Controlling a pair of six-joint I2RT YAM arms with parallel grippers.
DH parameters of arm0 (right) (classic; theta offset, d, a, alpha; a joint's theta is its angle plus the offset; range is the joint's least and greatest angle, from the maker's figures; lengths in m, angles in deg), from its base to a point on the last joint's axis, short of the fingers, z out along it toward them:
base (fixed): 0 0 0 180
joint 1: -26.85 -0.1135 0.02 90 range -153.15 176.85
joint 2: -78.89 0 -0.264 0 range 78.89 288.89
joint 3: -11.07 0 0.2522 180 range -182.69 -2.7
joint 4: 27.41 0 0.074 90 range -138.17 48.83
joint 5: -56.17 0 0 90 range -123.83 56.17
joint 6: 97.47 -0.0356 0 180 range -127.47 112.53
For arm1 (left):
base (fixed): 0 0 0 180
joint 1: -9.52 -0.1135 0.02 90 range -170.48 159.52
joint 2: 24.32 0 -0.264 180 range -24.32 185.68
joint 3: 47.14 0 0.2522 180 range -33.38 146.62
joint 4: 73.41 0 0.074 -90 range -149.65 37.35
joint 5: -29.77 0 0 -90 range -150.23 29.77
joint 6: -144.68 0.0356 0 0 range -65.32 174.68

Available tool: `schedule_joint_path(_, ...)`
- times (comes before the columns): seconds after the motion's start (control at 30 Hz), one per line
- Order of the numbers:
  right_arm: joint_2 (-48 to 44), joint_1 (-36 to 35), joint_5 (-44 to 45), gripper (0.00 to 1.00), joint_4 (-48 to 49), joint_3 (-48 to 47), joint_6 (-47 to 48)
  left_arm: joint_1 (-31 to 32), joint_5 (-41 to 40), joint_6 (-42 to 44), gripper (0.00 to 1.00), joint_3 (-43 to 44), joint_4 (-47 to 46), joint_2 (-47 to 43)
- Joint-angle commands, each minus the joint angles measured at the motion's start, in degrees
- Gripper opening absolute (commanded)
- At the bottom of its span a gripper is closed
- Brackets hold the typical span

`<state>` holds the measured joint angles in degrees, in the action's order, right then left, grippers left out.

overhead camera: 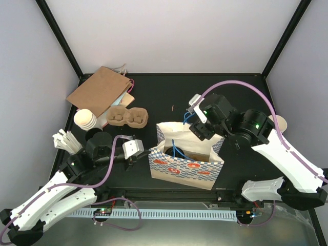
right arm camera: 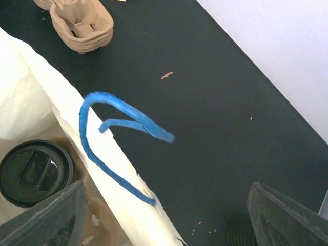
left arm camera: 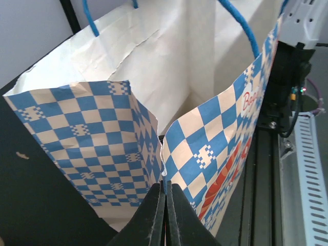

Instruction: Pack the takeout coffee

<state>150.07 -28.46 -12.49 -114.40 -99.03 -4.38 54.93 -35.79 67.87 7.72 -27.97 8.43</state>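
Takeout coffee (right arm camera: 33,171), a cup with a black lid, stands inside the checked bag (overhead camera: 187,166) at its left side, on what looks like brown cardboard on the bag's floor. White walls (overhead camera: 174,36) close the space on three sides, with black frame posts (overhead camera: 61,38) running up the corners. The table (overhead camera: 164,89) is matte black. The right arm (overhead camera: 287,154) reaches in over the bag's far rim, and its claw (right arm camera: 166,192) hangs above that rim with the fingers wide apart and a blue cord handle between them. The left arm (overhead camera: 51,200) comes in low from the near left corner. Its claw (left arm camera: 165,192) is pressed together on the bag's left fold. A flat brown paper bag (overhead camera: 100,89) lies at the far left corner. Just in front of it sit an empty cardboard carrier (overhead camera: 125,117) and a stack of cream cups (overhead camera: 84,119). A blue cord handle (right arm camera: 102,96) loops over the bag's rim. One tan crumb (right arm camera: 167,75) lies on the table beyond the bag.
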Motion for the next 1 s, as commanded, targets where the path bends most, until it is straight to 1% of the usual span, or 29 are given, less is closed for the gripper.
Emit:
schedule_joint_path(0.0,-3.3,0.8,2.5,0.87,2.4,1.6,-2.7,0.1,-5.1,-1.0,0.01,1.3,0.3,0.2)
schedule_joint_path(0.07,-4.4,1.9,3.9,0.85,3.0,2.1,-3.6,0.1,-6.9,-1.1,0.02,1.1,0.3,0.5)
schedule_joint_path(0.13,-4.9,3.7,6.6,0.79,3.3,2.5,-5.2,0.2,-8.5,-1.1,0.02,0.9,0.0,0.8)
schedule_joint_path(0.2,-5.2,6.3,9.5,0.75,3.7,3.1,-6.7,0.1,-9.8,-1.0,0.02,0.6,-0.5,1.0)
schedule_joint_path(0.33,-2.0,12.0,12.9,0.71,1.1,4.5,-11.4,0.1,-13.1,-1.1,0.02,0.1,-2.7,1.3)
schedule_joint_path(0.4,-0.3,12.8,13.8,0.69,0.0,5.9,-13.6,0.0,-15.5,-1.2,0.02,-0.4,-4.2,1.5)
schedule_joint_path(0.53,0.8,12.9,8.5,0.68,0.6,8.8,-15.6,-0.3,-19.1,-0.6,0.02,-1.7,-7.8,2.8)
schedule_joint_path(0.73,-0.5,12.9,1.0,0.68,1.0,12.9,-15.6,-1.5,-19.8,0.1,0.02,-3.3,-15.3,6.5)
schedule_joint_path(0.83,-2.9,12.9,-1.5,0.68,2.3,14.3,-16.2,-2.8,-19.9,0.5,0.02,-2.0,-18.2,9.5)
schedule_joint_path(0.97,-3.7,12.9,-2.3,0.68,1.4,14.7,-16.5,-4.4,-17.0,0.6,0.02,0.7,-21.7,13.5)
